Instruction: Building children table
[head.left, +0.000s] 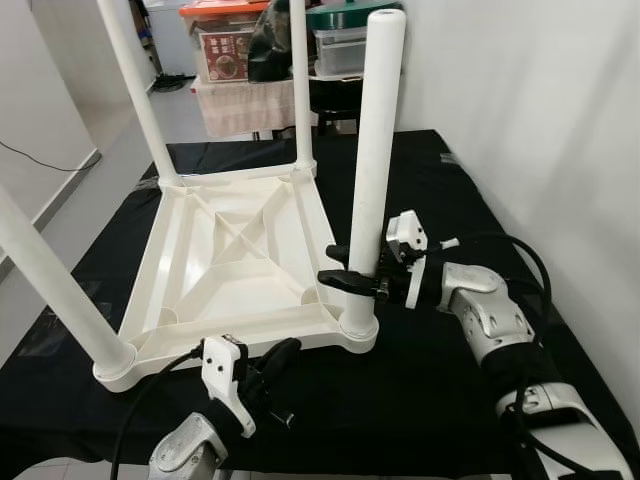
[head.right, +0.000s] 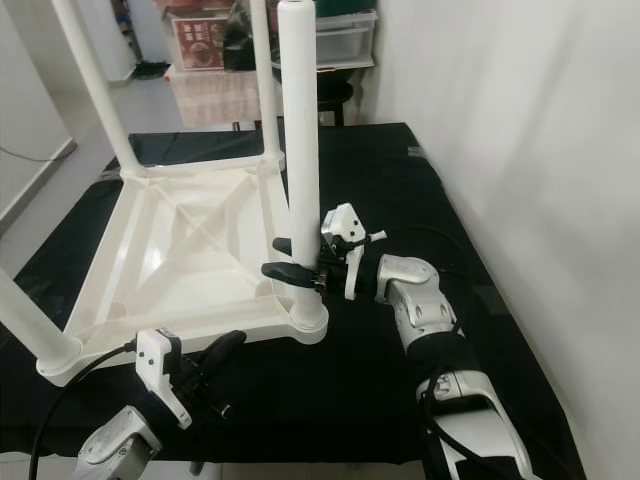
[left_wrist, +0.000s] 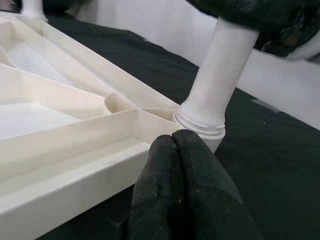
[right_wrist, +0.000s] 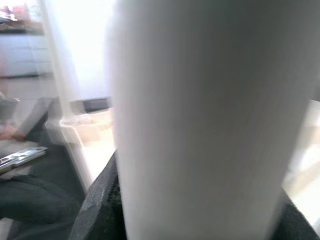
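Note:
A white plastic children's table top (head.left: 230, 270) lies upside down on a black cloth, its ribbed underside facing up. White tube legs stand in its corner sockets. The near right leg (head.left: 375, 150) stands upright in its socket (head.left: 357, 328). My right gripper (head.left: 352, 271) is shut on this leg low down, one black finger on each side; in the right wrist view the leg (right_wrist: 200, 120) is close and blurred. My left gripper (head.left: 277, 362) hovers shut by the table's near edge with nothing in it. In the left wrist view its fingertips (left_wrist: 180, 150) sit pressed together near the socket (left_wrist: 200, 125).
The black cloth (head.left: 450, 390) covers the work surface. A white wall (head.left: 540, 110) runs along the right. Storage boxes (head.left: 225, 40) and a draped stand sit behind the table. Cables trail from both arms. The near left leg (head.left: 50, 285) slants out towards me.

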